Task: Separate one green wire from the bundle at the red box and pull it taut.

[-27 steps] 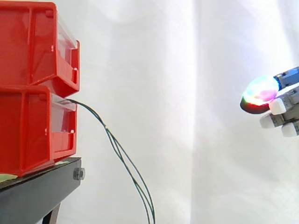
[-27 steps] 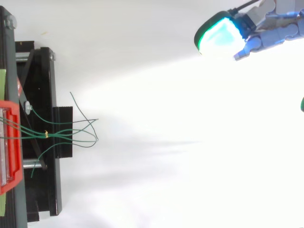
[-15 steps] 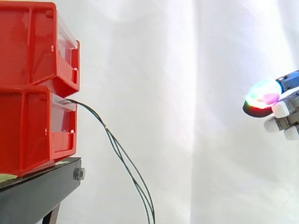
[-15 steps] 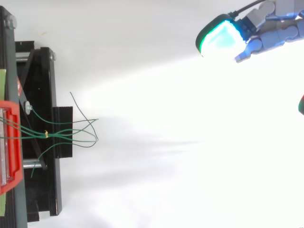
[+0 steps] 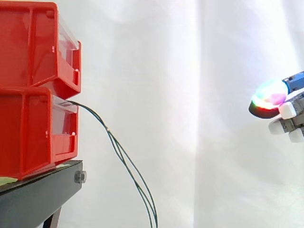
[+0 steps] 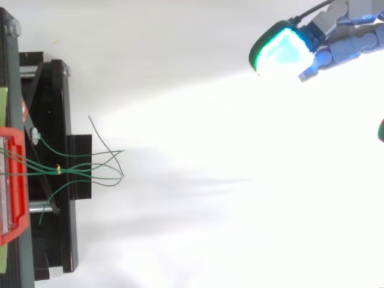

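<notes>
Right, we are watching the hand (image 5: 286,110) hovering at the right edge, fingers relaxed and grasping nothing, its glowing pad (image 6: 281,51) facing the work; well apart from it, the green wires (image 5: 124,159) are drooping slack from the lower red box (image 5: 33,128) and fanning loose over the black stand (image 6: 63,240); a small yellow tie (image 6: 58,169) is binding them near the box; we are judging nothing done yet: reaching in, singling out one wire, pinching it and pulling it taut are all waiting; behind hangs the white curtain (image 5: 190,71); we are finding no writing to read.
</notes>
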Controlling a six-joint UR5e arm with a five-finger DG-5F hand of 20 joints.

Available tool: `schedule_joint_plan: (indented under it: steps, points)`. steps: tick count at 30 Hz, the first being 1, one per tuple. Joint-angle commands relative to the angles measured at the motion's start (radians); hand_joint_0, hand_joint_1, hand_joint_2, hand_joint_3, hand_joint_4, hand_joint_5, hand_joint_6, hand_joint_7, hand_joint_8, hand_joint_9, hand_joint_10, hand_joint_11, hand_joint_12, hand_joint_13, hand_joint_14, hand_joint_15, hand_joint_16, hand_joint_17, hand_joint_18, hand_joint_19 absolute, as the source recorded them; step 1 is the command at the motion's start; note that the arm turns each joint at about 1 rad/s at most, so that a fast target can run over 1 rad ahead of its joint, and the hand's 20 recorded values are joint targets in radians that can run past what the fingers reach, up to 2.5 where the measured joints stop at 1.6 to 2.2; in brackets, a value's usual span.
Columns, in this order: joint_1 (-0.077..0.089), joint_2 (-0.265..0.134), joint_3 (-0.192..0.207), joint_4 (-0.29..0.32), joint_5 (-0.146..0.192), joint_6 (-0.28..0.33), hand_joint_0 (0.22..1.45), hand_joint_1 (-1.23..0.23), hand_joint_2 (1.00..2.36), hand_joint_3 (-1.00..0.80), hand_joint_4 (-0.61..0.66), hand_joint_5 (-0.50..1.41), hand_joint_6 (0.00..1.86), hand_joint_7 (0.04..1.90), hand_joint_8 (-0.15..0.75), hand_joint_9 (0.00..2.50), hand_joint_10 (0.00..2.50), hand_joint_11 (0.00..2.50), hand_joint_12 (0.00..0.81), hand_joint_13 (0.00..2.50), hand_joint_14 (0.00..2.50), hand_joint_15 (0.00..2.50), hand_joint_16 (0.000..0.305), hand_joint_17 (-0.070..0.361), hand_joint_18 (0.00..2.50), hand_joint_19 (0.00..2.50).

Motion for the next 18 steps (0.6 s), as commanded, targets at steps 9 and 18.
schedule_joint_plan:
  steps: [9,18]
  points:
    - [0.003,-0.078,0.0,0.124,0.041,-0.117,0.55,-0.61,1.0,-0.45,0.26,-0.2,0.5,0.73,0.273,0.65,0.01,0.2,0.32,0.41,0.0,0.06,0.04,0.091,0.32,0.12]
    - [0.01,-0.248,0.103,0.243,0.138,-0.097,0.55,-0.61,1.0,-0.45,0.28,-0.2,0.5,0.74,0.28,0.69,0.01,0.23,0.316,0.43,0.0,0.07,0.04,0.09,0.35,0.12]
